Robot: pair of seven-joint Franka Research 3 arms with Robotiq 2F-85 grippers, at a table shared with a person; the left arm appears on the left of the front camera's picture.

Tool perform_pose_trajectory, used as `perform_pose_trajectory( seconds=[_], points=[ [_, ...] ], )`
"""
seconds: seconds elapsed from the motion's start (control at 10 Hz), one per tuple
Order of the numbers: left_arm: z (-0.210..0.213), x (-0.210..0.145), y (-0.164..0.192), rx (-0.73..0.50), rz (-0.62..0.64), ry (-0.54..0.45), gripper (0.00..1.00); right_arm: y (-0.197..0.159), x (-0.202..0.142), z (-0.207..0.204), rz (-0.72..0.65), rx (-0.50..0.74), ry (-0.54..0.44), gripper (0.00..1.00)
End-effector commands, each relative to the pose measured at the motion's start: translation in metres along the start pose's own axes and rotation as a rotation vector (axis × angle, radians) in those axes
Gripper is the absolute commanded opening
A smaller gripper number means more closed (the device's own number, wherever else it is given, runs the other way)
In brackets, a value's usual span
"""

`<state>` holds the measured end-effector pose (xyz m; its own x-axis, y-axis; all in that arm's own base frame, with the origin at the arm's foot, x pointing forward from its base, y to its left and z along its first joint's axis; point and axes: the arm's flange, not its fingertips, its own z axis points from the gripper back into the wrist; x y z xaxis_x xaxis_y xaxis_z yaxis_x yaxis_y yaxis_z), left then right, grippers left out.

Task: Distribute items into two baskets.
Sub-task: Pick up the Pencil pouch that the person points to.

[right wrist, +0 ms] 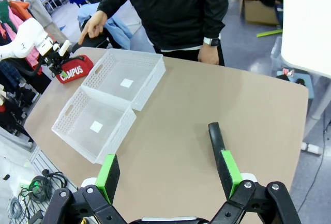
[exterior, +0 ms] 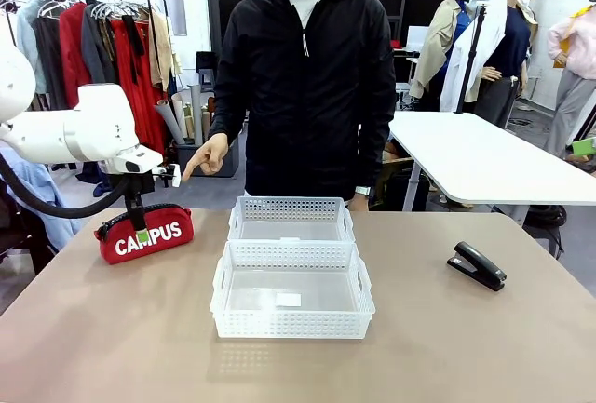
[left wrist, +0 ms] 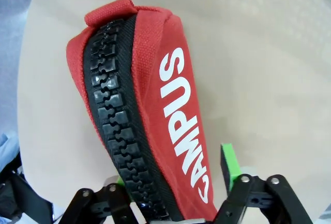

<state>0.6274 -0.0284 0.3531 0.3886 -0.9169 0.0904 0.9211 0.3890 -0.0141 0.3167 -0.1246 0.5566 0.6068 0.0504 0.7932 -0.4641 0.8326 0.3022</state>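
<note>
**A:** The left gripper [left wrist: 173, 169] has its jaws spread astride the red pouch [left wrist: 150, 79], reaching from above. One green pad [left wrist: 230, 163] stands just off the fabric. The other is hidden behind the zip.

**B:** Why across the narrow way?

**A:** I'd judge that is the only width the jaws can span. The pouch stands zip-up on the table [exterior: 112, 329], lettering towards the robot.

**B:** And further out?

**A:** The person's hand [exterior: 207, 158] points down from one o'clock of the pouch. The near basket [exterior: 291, 324] and far basket [exterior: 291, 208] touch each other at three o'clock of it, neither item inside. The stapler [exterior: 477, 265] lies at three o'clock of them, well apart. The right gripper [right wrist: 165, 169] hovers wide open above bare tabletop.
</note>
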Motion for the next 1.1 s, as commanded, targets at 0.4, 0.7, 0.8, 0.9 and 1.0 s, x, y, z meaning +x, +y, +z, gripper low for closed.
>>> perform_pose_trajectory(
  seconds=[0.4, 0.7, 0.8, 0.9, 1.0],
  points=[
    [0.0006, -0.0015, -0.0005, -0.003, -0.009, 0.011, 0.00, 0.0011, 0.0017, -0.0008, -0.002, 0.008, -0.010, 1.00],
    [0.0013, -0.0030, -0.0012, -0.013, -0.009, 0.024, 0.00, 0.0011, 0.0017, -0.0008, -0.002, 0.008, -0.010, 1.00],
    [0.0014, -0.0037, -0.0013, -0.015, -0.011, 0.023, 0.00, 0.0011, 0.0017, -0.0008, -0.002, 0.008, -0.010, 1.00],
    [0.0018, -0.0043, -0.0010, -0.013, -0.007, 0.018, 0.00, 0.0011, 0.0017, -0.0008, -0.002, 0.008, -0.010, 1.00],
    [0.0027, -0.0050, -0.0006, -0.007, -0.003, 0.016, 0.00, 0.0011, 0.0017, -0.0008, -0.002, 0.008, -0.010, 1.00]
  ],
)
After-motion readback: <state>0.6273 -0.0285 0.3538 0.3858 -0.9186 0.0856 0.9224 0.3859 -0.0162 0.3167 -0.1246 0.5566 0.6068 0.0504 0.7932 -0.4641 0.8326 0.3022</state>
